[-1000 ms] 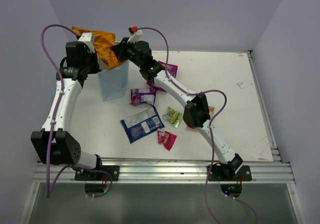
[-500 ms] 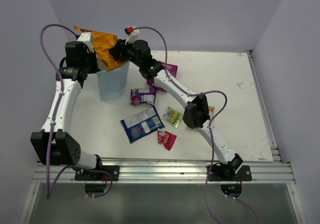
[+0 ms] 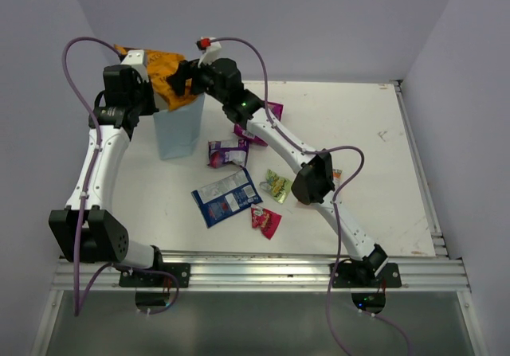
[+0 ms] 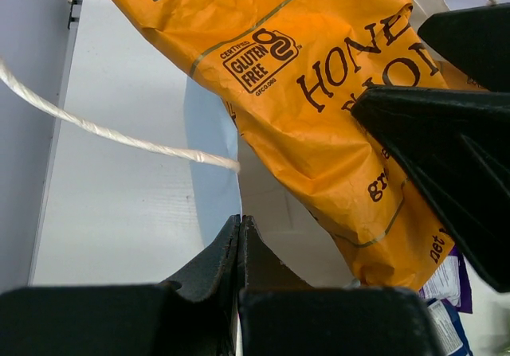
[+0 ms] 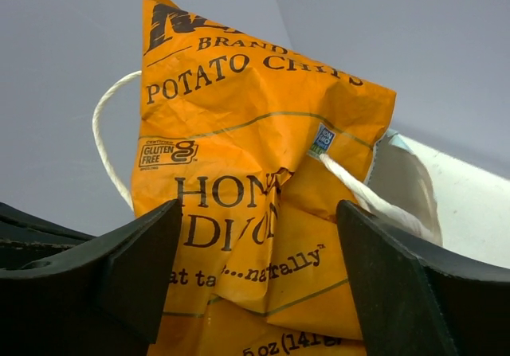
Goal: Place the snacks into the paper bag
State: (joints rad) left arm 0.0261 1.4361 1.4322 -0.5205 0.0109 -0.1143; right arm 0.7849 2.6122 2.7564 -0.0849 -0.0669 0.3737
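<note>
The right gripper (image 5: 259, 213) is standing wide open, one finger on each side of the orange chip packet (image 5: 239, 133). The packet is standing upright between those fingers. Whether either finger is touching the foil cannot be told.

The packet's lower end is sitting in the mouth of the paper bag (image 3: 179, 129), directly under the right gripper, while its upper part is sticking out above the rim. A white string handle (image 5: 107, 133) is looping up beside the packet.

The left gripper (image 4: 239, 236) is closed tight, and the bag's wall appears to be pinched between its fingertips at the rim. From this gripper the orange packet is hanging just above and to the right, tilted across the bag's opening.

The other snacks are lying on the table (image 3: 358, 133), well back from the right gripper toward its base. A purple packet (image 3: 227, 153) is nearest the bag. A second purple packet (image 3: 267, 117) is partly hidden under the right arm. A blue-and-white packet (image 3: 225, 195), a green-yellow packet (image 3: 277, 185) and a red packet (image 3: 266, 221) are lying nearer the arm bases.
</note>
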